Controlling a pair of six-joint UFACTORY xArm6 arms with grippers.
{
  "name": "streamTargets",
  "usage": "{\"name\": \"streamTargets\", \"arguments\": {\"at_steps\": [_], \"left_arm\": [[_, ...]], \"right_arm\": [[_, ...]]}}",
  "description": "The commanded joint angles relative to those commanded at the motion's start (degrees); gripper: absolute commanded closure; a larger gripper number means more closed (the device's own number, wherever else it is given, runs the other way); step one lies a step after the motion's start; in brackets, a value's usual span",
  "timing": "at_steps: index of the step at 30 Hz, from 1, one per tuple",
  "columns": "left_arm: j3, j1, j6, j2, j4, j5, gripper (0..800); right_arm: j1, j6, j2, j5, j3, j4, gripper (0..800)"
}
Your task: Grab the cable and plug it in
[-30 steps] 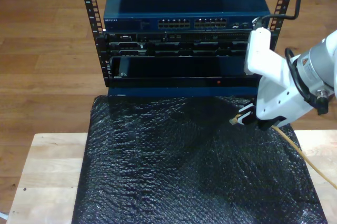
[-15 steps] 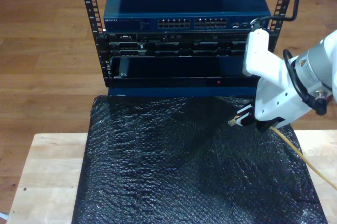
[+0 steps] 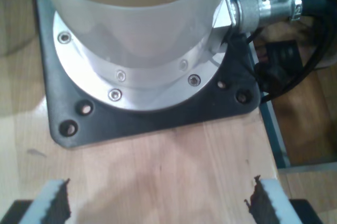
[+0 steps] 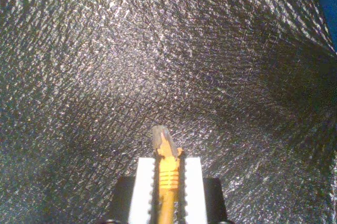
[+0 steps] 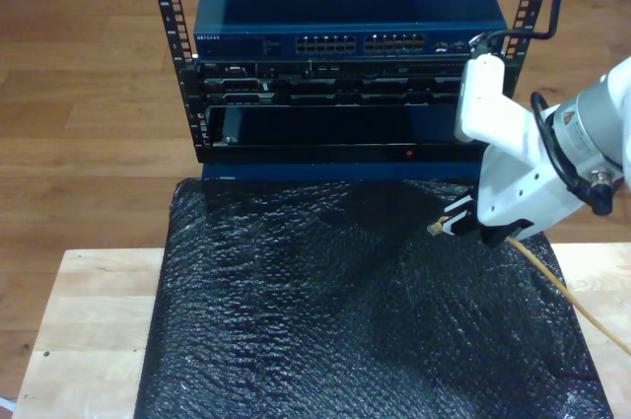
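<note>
Clamped on the cable [image 4: 166, 179] just behind its clear plug [image 4: 161, 138], my second gripper [image 5: 455, 223] hangs above the black mat [image 5: 325, 320], below the network switch [image 5: 345, 33]. Grasp done; carry pending. Next: raise and align the plug with a switch port [image 5: 325, 43]. My first gripper [image 3: 158, 203] idles, jaws wide, empty.

A network lab or workshop — a black metal rack [image 5: 168, 34] holds a blue network switch [image 5: 345, 20], at 12 o'clock from a pale wooden workbench [image 5: 84, 325].
</note>
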Motion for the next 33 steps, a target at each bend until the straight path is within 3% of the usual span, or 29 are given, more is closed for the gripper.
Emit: {"name": "streamTargets", "arguments": {"at_steps": [4,10,33], "left_arm": [[0.8,0.2,2.3,0.3,0.0,-0.9,1],[3.4,0.2,3.3,0.4,-0.2,-6.7,0],[5.8,0.2,3.0,0.9,-0.1,-10.3,0]], "right_arm": [[0.0,0.0,0.0,-0.2,-0.3,0.0,799],[0.1,0.0,0.2,-0.4,-0.8,0.1,800],[0.4,-0.8,3.7,-5.0,-3.6,-0.4,800]]}}
